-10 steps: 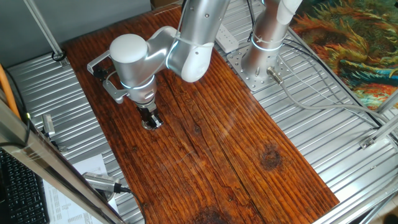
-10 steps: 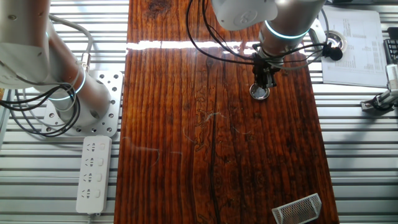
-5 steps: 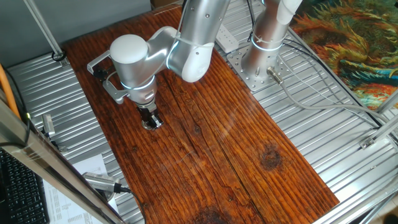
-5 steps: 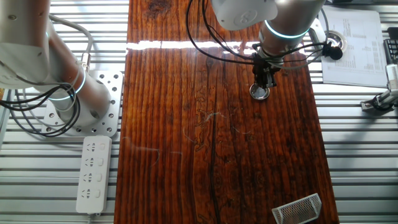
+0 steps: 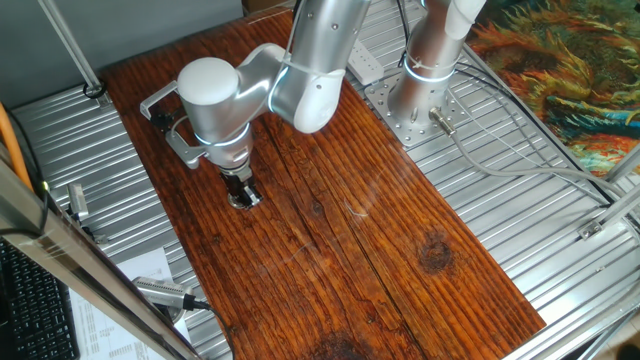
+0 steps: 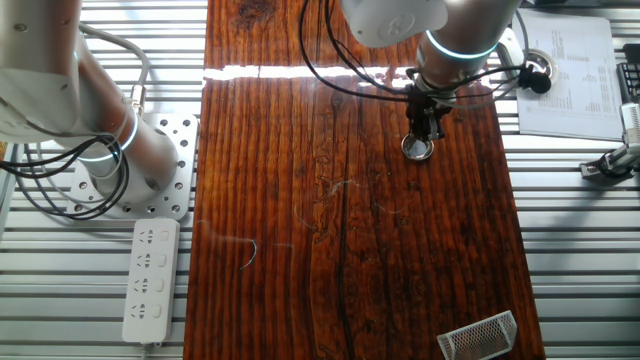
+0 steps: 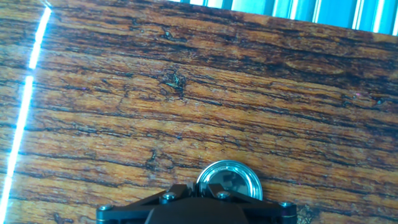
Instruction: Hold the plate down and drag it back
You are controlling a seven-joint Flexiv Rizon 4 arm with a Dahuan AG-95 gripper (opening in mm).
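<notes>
The plate (image 7: pixel 229 180), a small round metal disc with a bright rim, lies flat on the wooden table (image 5: pixel 380 250) near its left edge. In the hand view only its upper half shows above the black fingertips. My gripper (image 7: pixel 193 190) is shut and points straight down with its tip resting on top of the plate (image 5: pixel 243 200). The other fixed view shows the gripper (image 6: pixel 424 132) standing on the far edge of the plate (image 6: pixel 418 150), near the table's right side. Nothing is clamped between the fingers.
A grey U-shaped bracket (image 5: pixel 165 120) sits behind the hand. A second arm's base (image 6: pixel 115 160) and a white power strip (image 6: pixel 150 280) lie off the table's left side. A mesh holder (image 6: pixel 478 335) is at the near right corner, and papers (image 6: pixel 565 75) are to the right.
</notes>
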